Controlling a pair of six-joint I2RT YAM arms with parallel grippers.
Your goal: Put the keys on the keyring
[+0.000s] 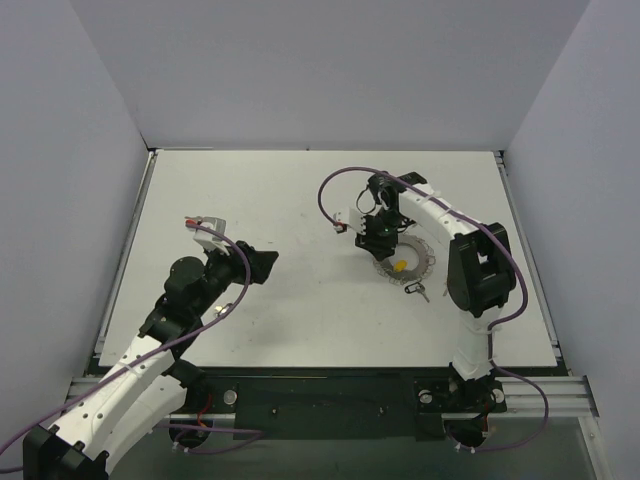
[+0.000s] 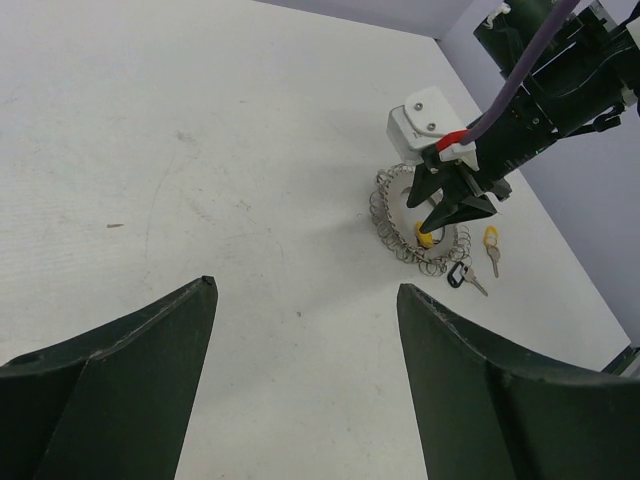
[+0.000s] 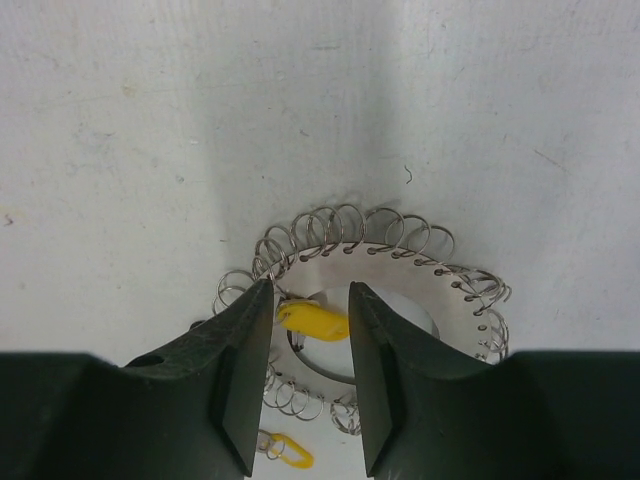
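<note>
Two arms reach over the white table (image 1: 300, 200). Toward 3 o'clock from the table's middle, the keyring (image 1: 428, 258) (image 2: 385, 205) (image 3: 400, 268) lies flat, with the right gripper (image 1: 385, 240) (image 2: 432, 215) (image 3: 308, 290) down over it. Its fingers stand narrowly apart on either side of a yellow-headed key (image 1: 400, 266) (image 2: 424, 238) (image 3: 315, 320) lying in the ring's hollow centre. I cannot tell whether they pinch it. Two loose keys (image 1: 420, 290) (image 2: 490, 238), one yellow-headed and one dark, lie just outside the rim at about 5 o'clock of the ring. The left gripper (image 1: 262, 265) (image 2: 307, 290) hovers well apart, out at 9 o'clock, fingers spread wide over bare table.
</note>
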